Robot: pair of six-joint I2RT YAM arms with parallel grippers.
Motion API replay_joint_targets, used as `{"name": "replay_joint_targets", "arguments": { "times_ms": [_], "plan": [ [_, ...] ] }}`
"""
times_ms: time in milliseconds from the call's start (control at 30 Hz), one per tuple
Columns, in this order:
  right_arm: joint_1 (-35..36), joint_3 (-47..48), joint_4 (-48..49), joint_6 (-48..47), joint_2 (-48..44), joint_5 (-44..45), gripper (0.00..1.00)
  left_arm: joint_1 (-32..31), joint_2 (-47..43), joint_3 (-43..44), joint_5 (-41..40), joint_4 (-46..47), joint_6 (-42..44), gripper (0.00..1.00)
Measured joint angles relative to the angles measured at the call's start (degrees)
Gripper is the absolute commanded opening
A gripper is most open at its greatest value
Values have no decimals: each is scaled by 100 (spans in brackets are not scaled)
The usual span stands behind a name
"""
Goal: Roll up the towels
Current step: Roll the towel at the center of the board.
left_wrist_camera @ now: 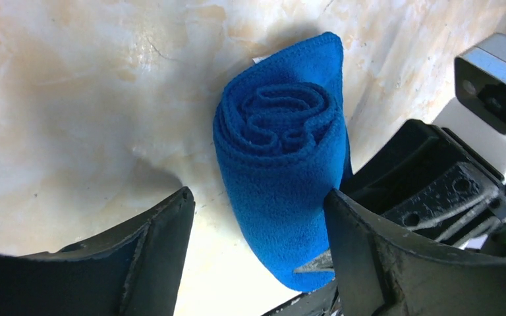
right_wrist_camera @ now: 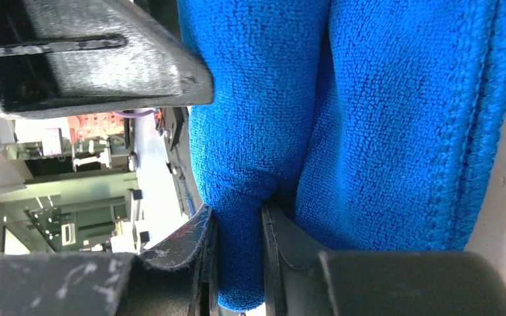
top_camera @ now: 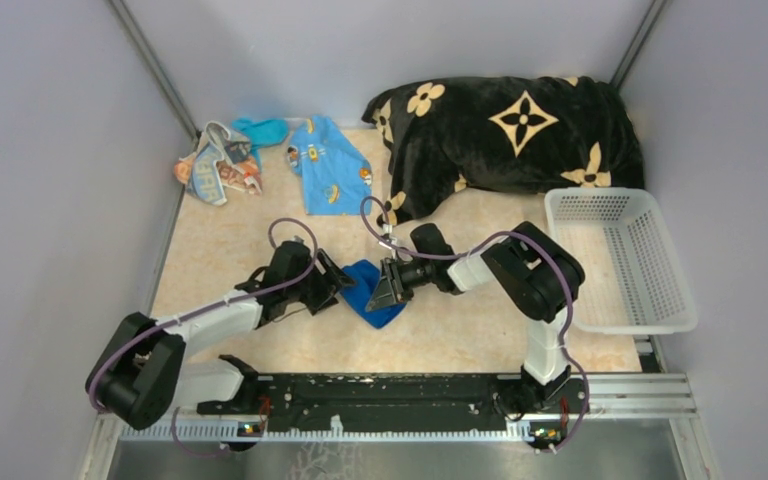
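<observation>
The dark blue towel (top_camera: 365,290) lies mid-table as a loose roll between my two grippers. In the left wrist view the roll (left_wrist_camera: 280,151) shows its spiral end. My left gripper (left_wrist_camera: 257,197) is open around the roll's near end, and its right finger (left_wrist_camera: 382,257) touches the cloth. My left gripper (top_camera: 335,285) sits just left of the towel. My right gripper (top_camera: 385,290) is on the towel's right side. In the right wrist view it (right_wrist_camera: 237,224) is shut on a fold of the blue towel (right_wrist_camera: 382,131).
At the back left lie the multicoloured printed towel (top_camera: 215,165), the turquoise towel (top_camera: 260,130) and the light blue printed towel (top_camera: 328,165). The black flowered blanket (top_camera: 510,130) fills the back right. A white basket (top_camera: 620,260) stands at the right edge.
</observation>
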Motion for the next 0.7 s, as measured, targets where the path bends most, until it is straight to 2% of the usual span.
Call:
{"name": "replay_joint_targets", "arguments": {
  "times_ms": [200,300,367,500,700],
  "plan": [
    [7,28,-321,-68,-160,205,31,0,688,297,48,188,7,61],
    [59,31,-817,-275,-485,614,38,-7,920,326,142,435,-7,59],
    [151,55,-1169,-455,-699,968,39,-13,994,345,164,507,-4,59],
    [560,304,-2197,-855,-1196,2157,47,-35,1143,455,197,518,37,59],
    [1405,699,-3683,-1342,-2026,4544,54,-81,1279,562,208,527,76,61]
  ]
}}
